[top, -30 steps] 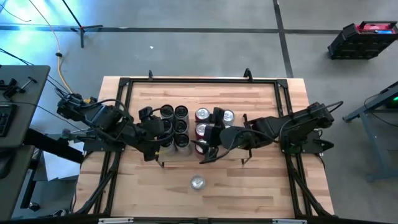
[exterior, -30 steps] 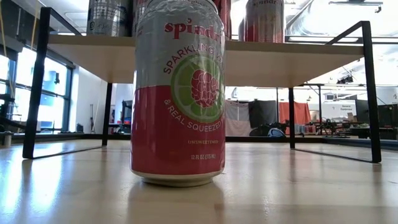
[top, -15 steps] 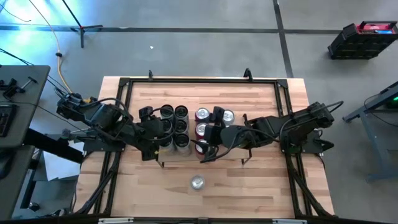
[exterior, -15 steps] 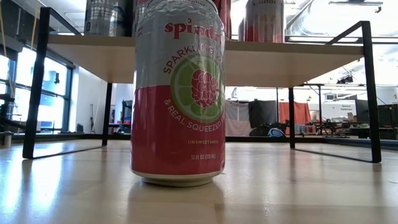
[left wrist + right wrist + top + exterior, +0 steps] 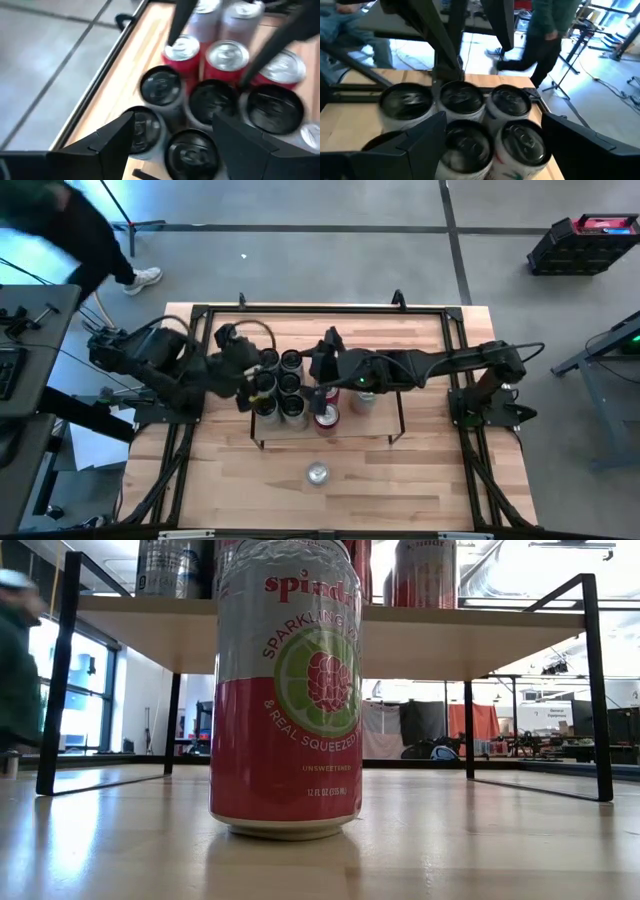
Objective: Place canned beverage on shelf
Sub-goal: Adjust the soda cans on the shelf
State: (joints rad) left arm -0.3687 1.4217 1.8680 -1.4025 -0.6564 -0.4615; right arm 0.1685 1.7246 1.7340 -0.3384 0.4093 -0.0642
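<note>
**Both grippers empty above the canned shelf, one can off it**

Landmark: the shelf (image 5: 375,415), a low light-wood board on thin black wire end frames, mid-table on the larger wooden tabletop (image 5: 420,480).

Dark-topped silver cans (image 5: 280,385) cluster on the shelf's left half; red cans with silver lids (image 5: 326,415) sit just beside them toward the middle. The right half of the board is bare but for a silver-lidded can toward the back.

One pink-and-silver raspberry-lime sparkling water can (image 5: 287,690) stands upright on the tabletop in front of the shelf, apart from it, near its middle; in the high view it shows as a silver lid (image 5: 318,473).

Left gripper (image 5: 243,390) hangs over the dark-topped cans at the shelf's left end, fingers (image 5: 112,142) spread wide, nothing between them. Right gripper (image 5: 318,368) reaches across above the shelf's rear middle, fingers (image 5: 422,140) also spread wide, holding nothing, can tops below.

A person in dark clothes (image 5: 75,230) walks on the floor beyond the shelf's far-left side.
</note>
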